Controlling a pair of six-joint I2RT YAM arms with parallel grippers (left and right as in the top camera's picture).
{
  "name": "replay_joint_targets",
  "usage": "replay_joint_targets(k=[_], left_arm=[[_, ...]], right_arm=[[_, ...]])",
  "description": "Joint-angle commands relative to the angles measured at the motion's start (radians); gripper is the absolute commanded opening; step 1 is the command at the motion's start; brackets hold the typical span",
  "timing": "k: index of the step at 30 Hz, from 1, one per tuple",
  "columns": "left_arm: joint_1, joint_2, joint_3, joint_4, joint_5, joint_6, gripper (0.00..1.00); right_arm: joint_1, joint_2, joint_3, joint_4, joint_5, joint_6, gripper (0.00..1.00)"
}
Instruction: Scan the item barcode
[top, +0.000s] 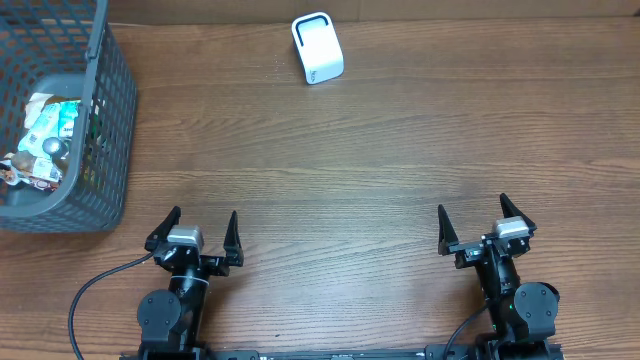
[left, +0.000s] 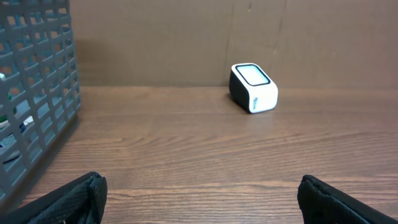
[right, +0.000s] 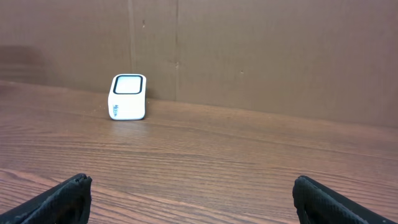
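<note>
Gaping wide: left claw (top: 204, 222), right claw (top: 472, 208), scanner (top: 317, 48) well apart.

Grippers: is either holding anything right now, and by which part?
Nothing is held. The left gripper and right gripper are both open and empty; the items lie in the basket.

The brown wooden tabletop (top: 380, 180) holds two things — a grey plastic basket with holes (top: 115, 130) at the left, and a small white box (top: 317, 48) at the back.
</note>
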Motion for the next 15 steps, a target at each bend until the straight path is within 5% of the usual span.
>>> replay_joint_targets(k=[1, 6, 15], left_arm=[[-0.006, -0.011, 0.002, 0.077, 0.04, 0.03, 1.0], [-0.006, -0.003, 0.167, 0.084, 0.094, 0.018, 1.0], [-0.006, 0.377, 0.89, -0.446, 0.057, 0.081, 1.0]], right_arm=[[-0.003, -0.01, -0.011, 0.003, 0.008, -0.001, 1.0], [-0.003, -0.01, -0.011, 0.003, 0.008, -0.001, 1.0], [-0.003, -0.01, -0.011, 0.003, 0.008, -0.001, 1.0]])
